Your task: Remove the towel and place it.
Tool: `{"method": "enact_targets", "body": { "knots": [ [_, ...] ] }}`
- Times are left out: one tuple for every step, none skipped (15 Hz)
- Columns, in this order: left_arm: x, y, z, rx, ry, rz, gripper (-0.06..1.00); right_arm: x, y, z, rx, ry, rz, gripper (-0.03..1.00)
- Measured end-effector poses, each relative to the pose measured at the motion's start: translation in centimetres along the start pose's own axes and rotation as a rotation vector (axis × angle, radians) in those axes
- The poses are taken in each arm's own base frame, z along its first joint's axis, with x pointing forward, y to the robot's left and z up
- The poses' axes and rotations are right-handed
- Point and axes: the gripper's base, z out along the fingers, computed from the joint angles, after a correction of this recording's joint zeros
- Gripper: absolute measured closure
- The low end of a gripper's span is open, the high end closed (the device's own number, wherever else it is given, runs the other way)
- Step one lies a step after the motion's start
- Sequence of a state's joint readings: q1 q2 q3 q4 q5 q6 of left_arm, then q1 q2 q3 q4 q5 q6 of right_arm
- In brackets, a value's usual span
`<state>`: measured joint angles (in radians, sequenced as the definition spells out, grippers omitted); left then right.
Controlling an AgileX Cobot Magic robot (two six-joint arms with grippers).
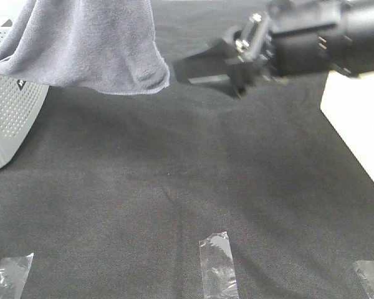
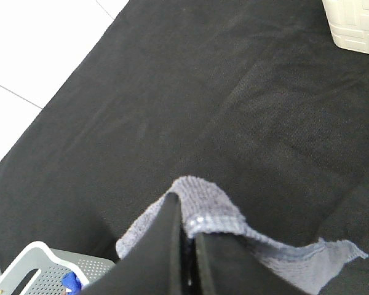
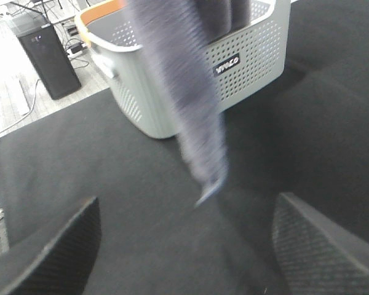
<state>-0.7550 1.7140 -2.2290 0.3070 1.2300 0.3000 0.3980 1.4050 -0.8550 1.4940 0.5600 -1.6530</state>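
The desk, draped in black, fills most of the high view. The grey-lavender towel hangs in the air above its far left part, lifted clear of the surface, with a hemmed corner drooping beside the perforated pale laundry basket. In the blurred right wrist view the towel's other end seems to trail into the basket, though that is unsure. The left fingers are clenched on the towel's edge. The right fingers are spread wide, grasping nothing, near the hanging towel. Three clear tape strips lie along the desk's near edge.
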Motion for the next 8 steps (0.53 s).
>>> {"method": "enact_targets", "body": {
  "knots": [
    [0.0,0.0,0.0,0.000,0.000,0.000,0.94,-0.4,-0.5,0.6,-0.003,-0.007,0.010,0.21],
    [0.0,0.0,0.0,0.001,0.000,0.000,0.94,-0.7,-0.8,1.2,-0.025,-0.011,0.015,0.21],
    [0.0,0.0,0.0,0.001,0.000,0.000,0.94,-1.1,-1.0,2.1,-0.073,-0.017,0.022,0.17],
    [0.0,0.0,0.0,0.001,0.000,-0.001,0.94,-1.2,-1.1,2.5,-0.104,-0.017,0.024,0.15],
    [0.0,0.0,0.0,0.001,0.000,-0.003,0.94,-1.3,-1.3,2.9,-0.123,-0.017,0.028,0.13],
    [0.0,0.0,0.0,0.003,-0.001,-0.009,0.94,-1.2,-1.6,3.3,-0.132,-0.011,0.034,0.13],
    [0.0,-0.1,0.0,0.007,-0.002,-0.020,0.94,-1.1,-1.9,3.8,-0.135,-0.006,0.040,0.13],
    [0.0,-0.1,0.0,0.013,-0.004,-0.024,0.94,-1.0,-2.3,4.3,-0.136,0.001,0.048,0.13]
  ]
}}
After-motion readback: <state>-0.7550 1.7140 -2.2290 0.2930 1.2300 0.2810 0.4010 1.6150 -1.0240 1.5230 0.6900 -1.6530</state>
